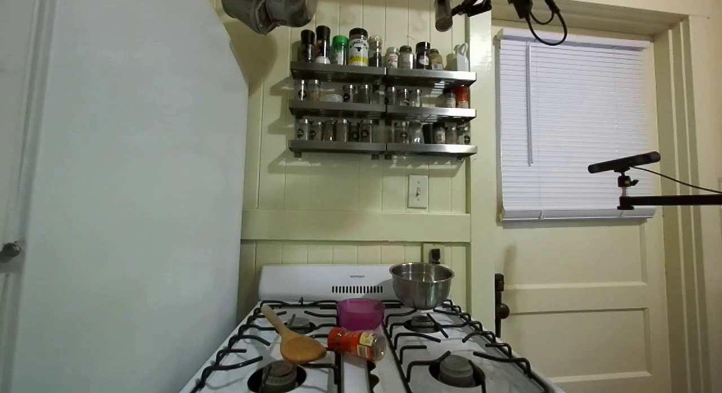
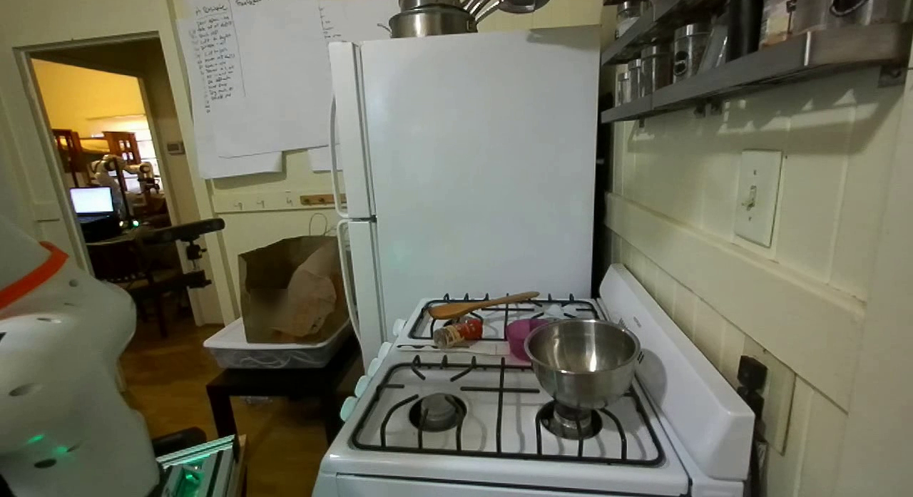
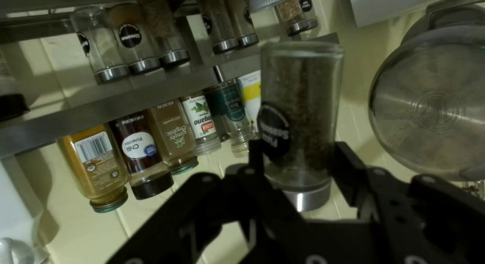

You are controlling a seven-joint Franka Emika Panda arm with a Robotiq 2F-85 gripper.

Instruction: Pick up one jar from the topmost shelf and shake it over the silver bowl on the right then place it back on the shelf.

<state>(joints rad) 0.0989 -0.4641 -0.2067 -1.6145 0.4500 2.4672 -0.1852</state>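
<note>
The gripper [image 3: 297,154] holds a glass jar [image 3: 305,93], its 2 jaws clamped on the sides of it, and the jar has dark contents and a black label that begins with Pizza. In the wrist view its lid faces the same way as those of the spice jars [image 3: 130,36] behind it, though it leans at a slight angle to them. In an exterior view the jar is high up to the right, clear of the shelf [image 1: 338,72], the top of the 3 tiers of the grey metal rack [image 1: 338,147], and shows above the right half of it; how near the wall [image 1: 338,195] it is, I cannot tell. In both exterior views the silver bowl [image 1: 422,291] is at the far right of the white stove [image 1: 304,283], over the burner [image 2: 570,421] there. Just left of the bowl is a pink container [image 1: 361,314], and nearer than that an orange-red jar [image 1: 358,344] lies on its side, with a wooden spoon [image 1: 302,348] to the left of it. A white refrigerator [image 1: 135,184] stands to the left of the stove, with metal pots [image 2: 426,23] on top, and part of the robot arm [image 2: 64,376] shows on the near side of the room
</note>
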